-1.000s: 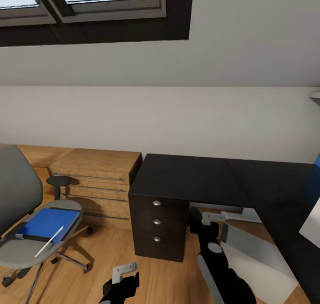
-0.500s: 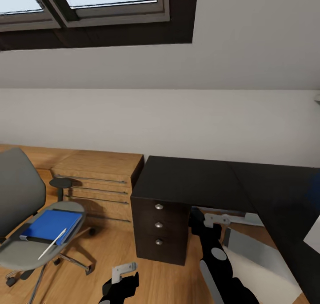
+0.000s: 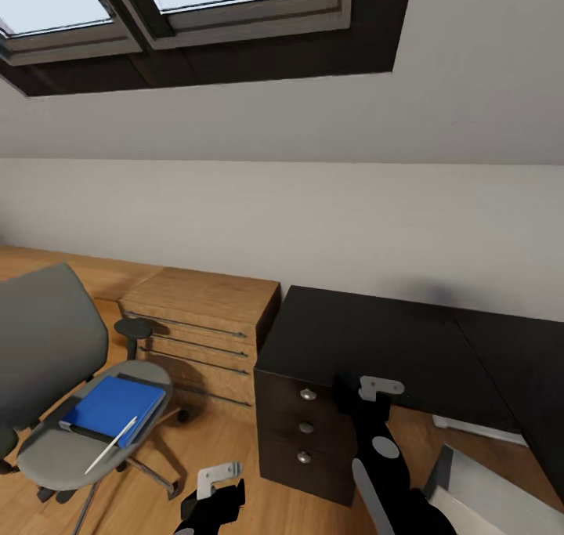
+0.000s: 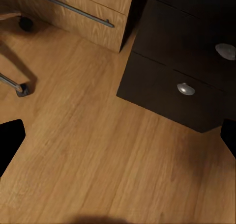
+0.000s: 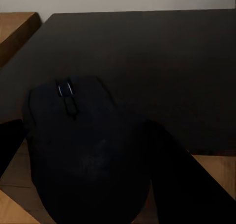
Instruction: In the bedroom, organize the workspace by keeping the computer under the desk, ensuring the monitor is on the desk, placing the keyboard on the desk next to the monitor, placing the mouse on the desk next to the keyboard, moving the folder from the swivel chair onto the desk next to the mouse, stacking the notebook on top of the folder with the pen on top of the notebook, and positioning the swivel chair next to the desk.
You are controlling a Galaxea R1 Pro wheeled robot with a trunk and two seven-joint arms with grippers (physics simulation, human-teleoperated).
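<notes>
I find no brand, label or readable writing on anything in view. From the head camera I see the desk (image 3: 376,339), black-topped, running from centre to the right, with a dark three-knob drawer unit (image 3: 301,433) under its left end and a light wooden chest (image 3: 204,327) beside that against the wall. The chair (image 3: 70,394) stands at left on the wood floor (image 3: 211,441), apart from the desk; the blue folder (image 3: 113,404) lies on its seat with the white pen (image 3: 111,444) resting across the folder's near corner. A grey slab at the lower right I cannot identify. The right wrist camera adds what the head view hides: the mouse (image 5: 86,150) sits between the right gripper's (image 5: 93,160) fingers (image 5: 12,140), which close against it, held just above the near edge of the desk top. The left wrist camera shows the left gripper (image 4: 118,145) spread wide, holding nothing, low over bare floor near the drawer unit, with a chair caster (image 4: 22,90) at the edge.
</notes>
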